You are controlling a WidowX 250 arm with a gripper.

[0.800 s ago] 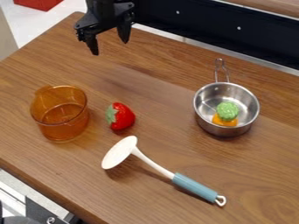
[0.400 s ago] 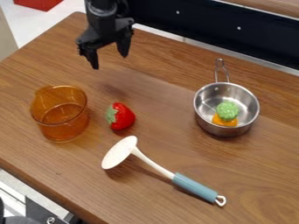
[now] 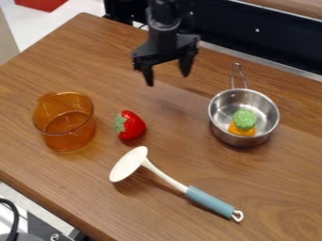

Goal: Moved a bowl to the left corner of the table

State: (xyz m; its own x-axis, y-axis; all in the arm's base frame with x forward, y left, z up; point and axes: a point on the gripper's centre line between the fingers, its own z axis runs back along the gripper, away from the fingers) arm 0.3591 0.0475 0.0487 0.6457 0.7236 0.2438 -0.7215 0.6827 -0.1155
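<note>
My gripper (image 3: 168,81) hangs above the back middle of the table, open, its two fingers apart with nothing between them. A small steel pot (image 3: 220,123) with a wire handle, the nearest thing to a metal bowl here, stands right of the gripper and a little closer to the camera. Inside it lie a green piece (image 3: 245,119) and an orange piece (image 3: 241,131). On the left side of the table stands a transparent amber bowl-like container (image 3: 65,122), upright, apart from the gripper.
A red strawberry (image 3: 130,125) lies between the amber container and the pot. In front of it rests a white ladle (image 3: 166,178) with a blue handle (image 3: 211,202). The wooden table (image 3: 82,188) has its far left corner near the top, with a dark panel (image 3: 252,37) behind.
The gripper has moved right and toward the camera, from near the far left corner to the back middle, still open. The objects on the table have kept their places.
</note>
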